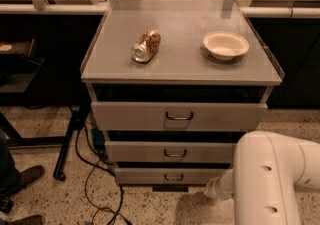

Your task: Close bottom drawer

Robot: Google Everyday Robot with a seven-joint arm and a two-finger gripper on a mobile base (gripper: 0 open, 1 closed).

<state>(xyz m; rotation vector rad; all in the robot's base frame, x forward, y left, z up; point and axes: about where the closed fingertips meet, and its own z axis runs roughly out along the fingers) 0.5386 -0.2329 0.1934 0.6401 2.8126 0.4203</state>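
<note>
The grey cabinet point(185, 66) has three drawer fronts. The bottom drawer point(150, 175) is the lowest and smallest front, with a small dark wire handle point(173, 177). A thin dark gap shows above it. My white arm point(272, 179) fills the lower right. My gripper point(214, 189) is at the arm's far end, low by the floor, just right of the bottom drawer's front and next to its right end. Most of it is hidden behind the arm.
A crushed can point(146, 46) lies on its side and a white bowl point(225, 44) stands on the cabinet top. Black cables point(95, 169) and a black stand leg point(70, 139) lie on the floor at the left. A person's shoe point(27, 176) is at the far left.
</note>
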